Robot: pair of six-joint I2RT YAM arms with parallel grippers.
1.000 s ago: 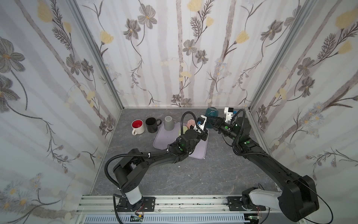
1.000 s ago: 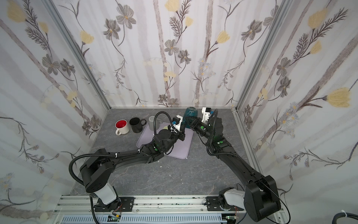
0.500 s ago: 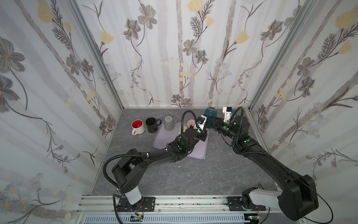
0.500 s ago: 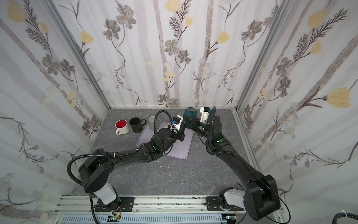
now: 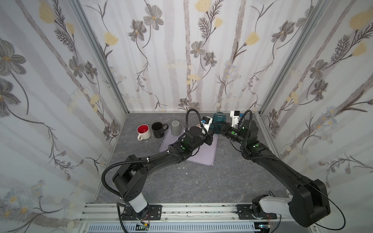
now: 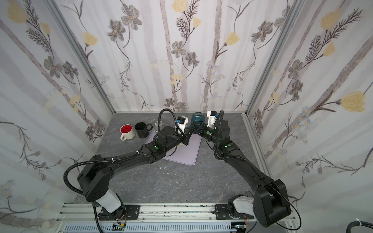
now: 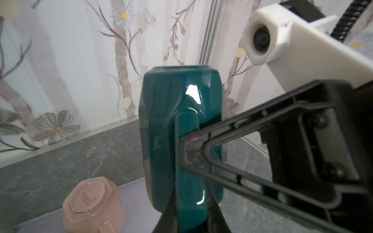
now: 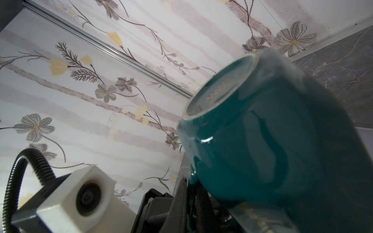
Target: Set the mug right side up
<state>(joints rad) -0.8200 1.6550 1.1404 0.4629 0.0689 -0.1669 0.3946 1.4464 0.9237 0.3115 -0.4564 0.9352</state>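
Observation:
The teal mug (image 5: 220,120) (image 6: 198,119) hangs base up over the far right corner of the lilac mat (image 5: 203,155). In the left wrist view the mug (image 7: 171,121) stands with its handle towards the camera. My left gripper (image 7: 190,211) (image 5: 212,133) is shut on the lower end of that handle. My right gripper (image 7: 191,149) (image 5: 219,129) comes in from the right, shut on the handle higher up. In the right wrist view the mug (image 8: 272,151) fills the right half of the frame, its ringed base showing.
A pink mug (image 7: 92,203) lies base up on the mat beside the teal one. Left of the mat stand a white mug with a red inside (image 5: 143,131) and a black mug (image 5: 158,130), and on its far left corner a grey cup (image 5: 176,127). The back wall is close behind.
The left gripper has moved towards the back and slightly left; both grippers stay shut on the teal mug, and the right wrist has edged slightly to the left.

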